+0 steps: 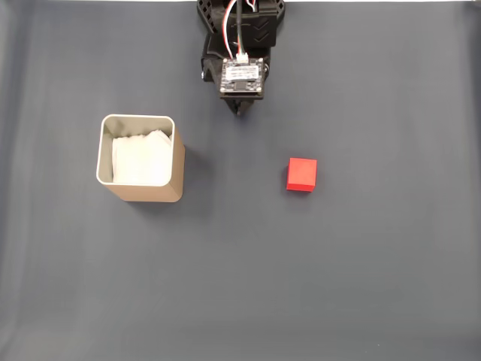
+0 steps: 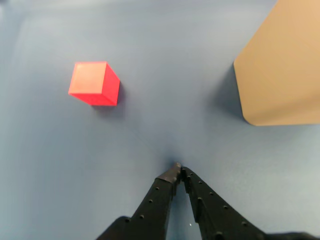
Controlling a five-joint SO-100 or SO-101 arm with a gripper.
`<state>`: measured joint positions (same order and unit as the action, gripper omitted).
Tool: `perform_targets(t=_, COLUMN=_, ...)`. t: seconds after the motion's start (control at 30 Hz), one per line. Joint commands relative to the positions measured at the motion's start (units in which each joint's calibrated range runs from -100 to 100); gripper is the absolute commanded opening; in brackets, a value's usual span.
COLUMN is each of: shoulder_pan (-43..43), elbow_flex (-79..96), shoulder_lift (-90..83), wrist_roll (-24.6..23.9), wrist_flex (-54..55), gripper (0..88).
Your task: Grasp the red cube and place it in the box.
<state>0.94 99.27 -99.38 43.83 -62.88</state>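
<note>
The red cube [image 1: 301, 174] lies on the dark mat to the right of centre in the fixed view; in the wrist view the red cube [image 2: 94, 83] sits at the upper left. The tan box [image 1: 140, 158] stands at the left with white lining inside; its tan wall [image 2: 282, 70] fills the wrist view's upper right. My gripper [image 2: 179, 171] points out from the bottom edge, its two black fingers meeting at the tips, nothing between them. It is well short of the cube. In the fixed view the gripper [image 1: 239, 111] sits at the top centre under the arm.
The dark blue-grey mat [image 1: 361, 286] covers the whole table. The gripper's wrist with a small circuit board [image 1: 242, 77] stands at the top centre. Open mat lies between cube and box and across the bottom half.
</note>
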Motion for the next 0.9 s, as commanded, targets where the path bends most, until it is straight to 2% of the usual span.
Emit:
perform_targets(t=0.0, shoulder_pan=1.5, elbow_flex=0.2, shoulder_lift=0.9, wrist_roll=0.1, wrist_flex=6.7, gripper=0.3)
perform_targets(t=0.2, shoulder_pan=2.4, elbow_flex=-3.6, shoulder_lift=3.9, wrist_roll=-0.8, wrist_flex=15.6, gripper=0.3)
perform_targets(t=0.4, shoulder_pan=1.7, elbow_flex=-12.0, shoulder_lift=9.2, wrist_roll=-1.9, wrist_flex=18.6, gripper=0.2)
perform_targets(t=0.63, shoulder_pan=-0.1, elbow_flex=-26.0, shoulder_lift=17.3, wrist_roll=-3.3, wrist_flex=17.9, gripper=0.2)
perform_targets(t=0.87, shoulder_pan=-4.2, elbow_flex=-44.9, shoulder_lift=28.0, wrist_roll=-5.0, wrist_flex=10.0, gripper=0.2)
